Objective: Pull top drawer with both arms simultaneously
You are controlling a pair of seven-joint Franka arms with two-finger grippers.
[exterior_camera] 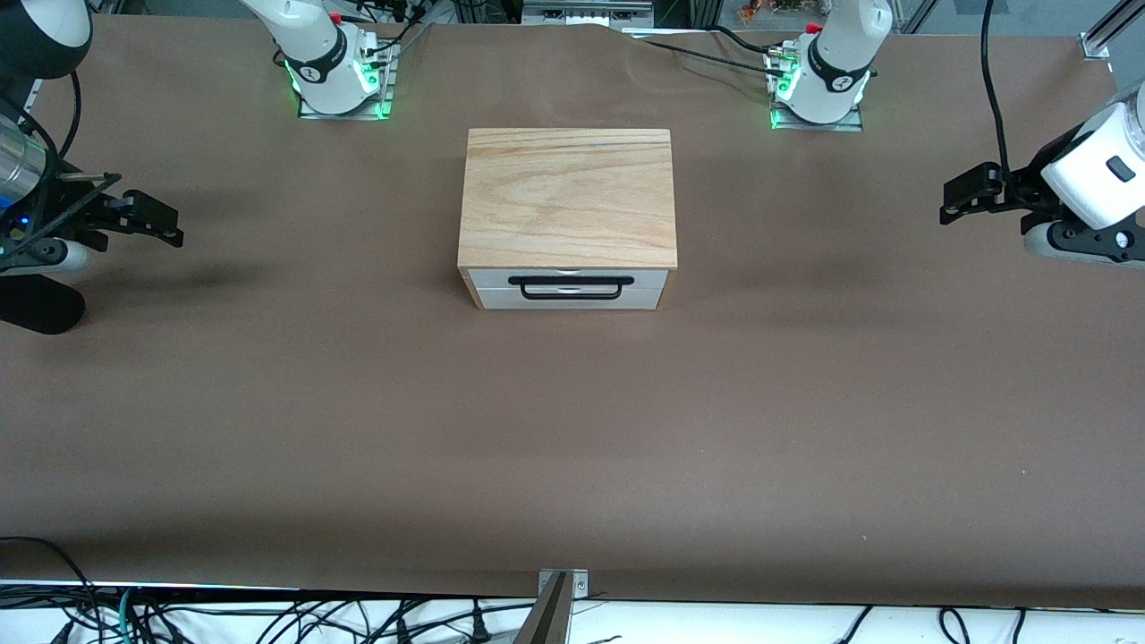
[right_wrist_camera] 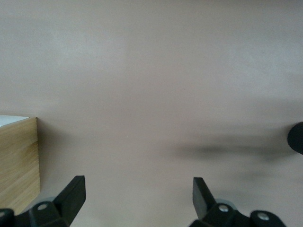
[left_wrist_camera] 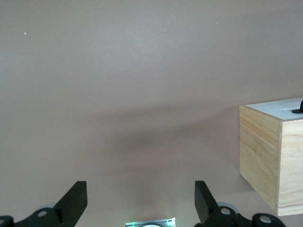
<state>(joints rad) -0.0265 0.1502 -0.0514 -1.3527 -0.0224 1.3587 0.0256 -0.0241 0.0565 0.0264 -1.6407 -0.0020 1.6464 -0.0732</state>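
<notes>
Front view showed the top drawer [exterior_camera: 570, 280] shut in the wooden box [exterior_camera: 568, 197] at the frame's centre, its white panel facing the camera. Its black bar handle [exterior_camera: 570, 286] ran lengthwise across the frame, one end toward each arm. The left claw [exterior_camera: 959, 199] hung over bare bench [exterior_camera: 572, 447] at the frame's right edge, the right claw [exterior_camera: 152, 217] at the left edge, both well apart from the box. Each stood wide open with nothing held, as the 2 wrist views confirmed. Neither looked clearly closer; each would likely need to travel inward to its end of the handle.
</notes>
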